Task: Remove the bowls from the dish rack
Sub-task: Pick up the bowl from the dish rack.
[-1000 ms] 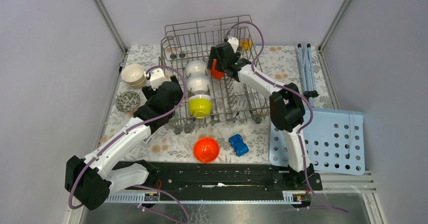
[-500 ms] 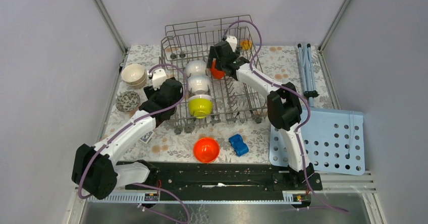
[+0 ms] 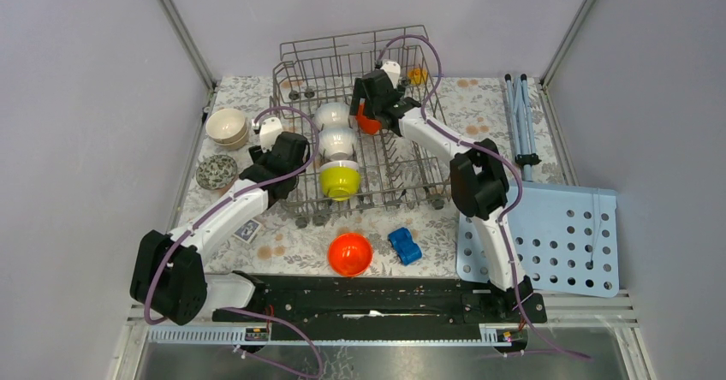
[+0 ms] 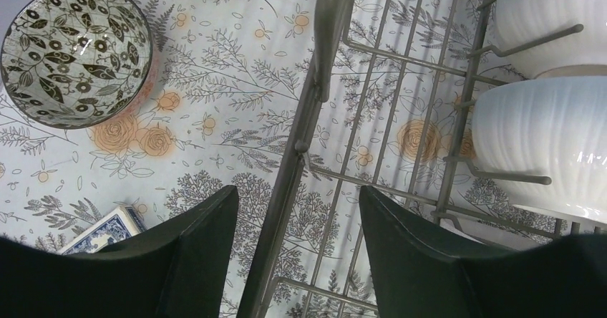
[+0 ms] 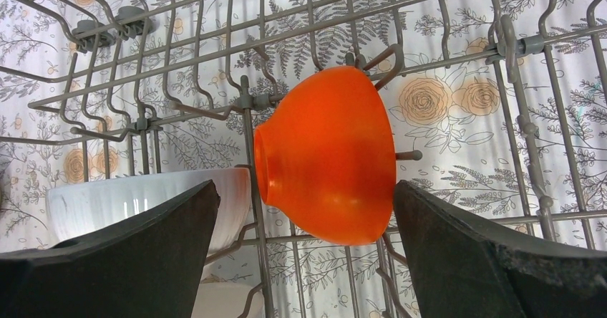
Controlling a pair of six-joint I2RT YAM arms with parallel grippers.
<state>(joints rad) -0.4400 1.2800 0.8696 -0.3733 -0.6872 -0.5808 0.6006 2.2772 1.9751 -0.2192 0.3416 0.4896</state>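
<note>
The grey wire dish rack (image 3: 276, 89) holds two white bowls (image 3: 334, 130), a yellow-green bowl (image 3: 340, 180) and an orange bowl (image 3: 368, 123). My right gripper (image 5: 306, 189) is open over that orange bowl (image 5: 329, 153), which lies on its side among the tines between my fingers; the left finger stands apart from it. My left gripper (image 4: 297, 203) is open and astride the rack's left wall (image 4: 326, 39), with nothing held. On the table stand a cream bowl (image 3: 227, 127), a patterned bowl (image 4: 75, 53) and a second orange bowl (image 3: 349, 253).
A blue toy car (image 3: 405, 246) sits beside the orange bowl near the front. A light-blue perforated board (image 3: 548, 239) lies at the right, with a folded blue stand (image 3: 518, 115) behind it. A small blue card box (image 4: 107, 228) lies left of the rack.
My left arm has come down lower at the rack's left wall, and its jaws have narrowed. The right gripper has shifted only slightly over the orange bowl.
</note>
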